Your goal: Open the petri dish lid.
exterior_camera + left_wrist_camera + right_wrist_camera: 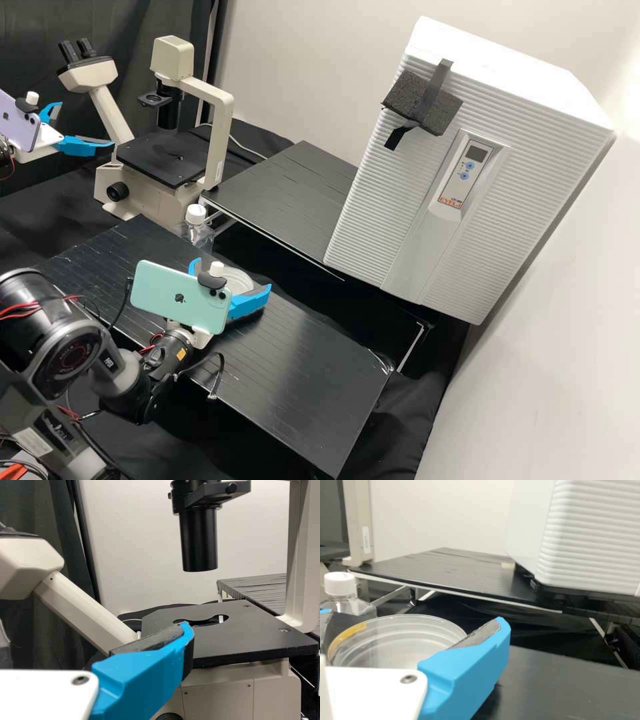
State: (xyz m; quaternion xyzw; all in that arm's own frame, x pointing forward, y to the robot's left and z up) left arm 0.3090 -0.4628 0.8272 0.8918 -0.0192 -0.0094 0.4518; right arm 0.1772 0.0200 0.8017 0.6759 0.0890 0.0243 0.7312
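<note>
**Operator:** State the condition of the jaws.

**Technician:** Left gripper: jaws released, set well apart, with nothing between them. Right gripper: jaws closed, one on either side of the petri dish. The pads press on its wall.

**Operator:** List the items from left to right in the high view.

**Technician:** First, the purple phone, mounted on the left gripper. Next, the microscope. The left gripper is located in front of it; the left wrist view shows a finger before the black stage.

**Operator:** Continue.

**Technician:** The mint phone is mounted on the right gripper. The clear bottle with a white cap is upright, just beyond the far edge of the front platform.

**Operator:** Position of the dish?

**Technician:** Near the bottle, at the far edge of the front platform. Its underside is hidden. A yellow-orange strip marks its rim. Whether the lid is seated cannot be told.

**Operator:** Remaining items?

**Technician:** The rear platform, then the white ribbed cabinet. The cabinet carries a dark foam block, secured with black tape, and a control panel.
</note>
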